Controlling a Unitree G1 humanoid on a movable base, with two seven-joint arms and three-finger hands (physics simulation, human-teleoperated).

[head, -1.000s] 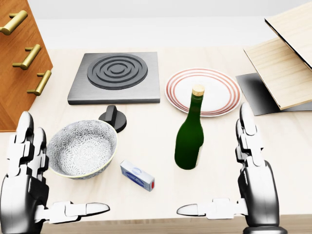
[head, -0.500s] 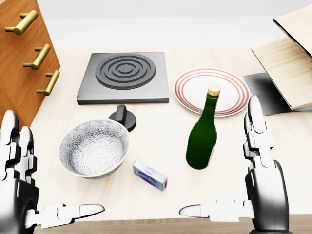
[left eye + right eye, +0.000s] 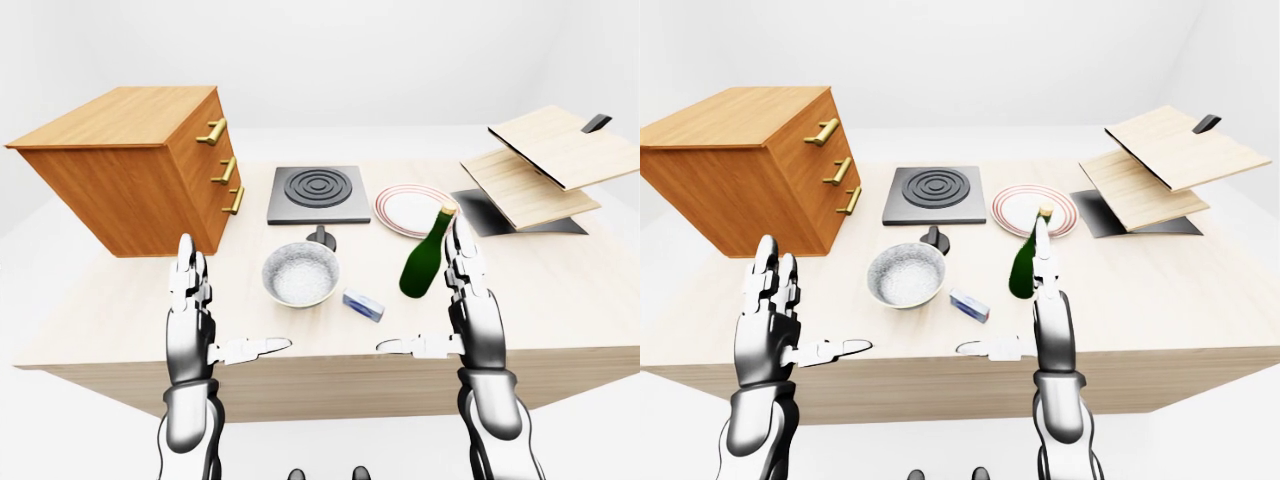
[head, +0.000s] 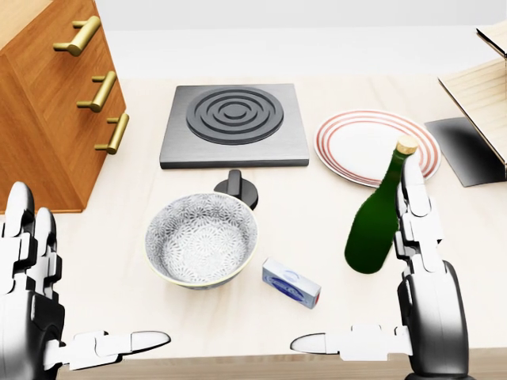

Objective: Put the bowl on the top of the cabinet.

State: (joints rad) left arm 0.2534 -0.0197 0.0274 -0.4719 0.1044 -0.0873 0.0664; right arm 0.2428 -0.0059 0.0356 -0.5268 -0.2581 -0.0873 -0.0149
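The bowl [image 4: 201,238] sits upright on the pale surface [image 4: 119,277], its mouth open to the ceiling, just below the black knob [image 4: 237,188] and the dark hob plate [image 4: 234,124] in the head view. It is round, so it offers no long side to line up on; any grasp has to come at the rim or cup the wall.

What matters is where it lies from the two hands. The left hand [image 4: 32,305] stands at the lower left of the head view, and the bowl lies up and to its right, apart from it with bare surface between. The right hand [image 4: 420,301] is further off, with the small blue-and-white box [image 4: 291,283] and the green bottle [image 4: 379,215] nearer to it than the bowl is. The left hand looks the better placed; the wooden cabinet [image 3: 130,165] stands on that same side, its flat top well above the bowl.

Both hands are spread wide, fingers straight up and thumbs pointing inward toward each other, holding nothing. The right fingers [image 4: 415,207] overlap the bottle in the head view; I think they are nearer the camera and not touching, though I cannot be sure.
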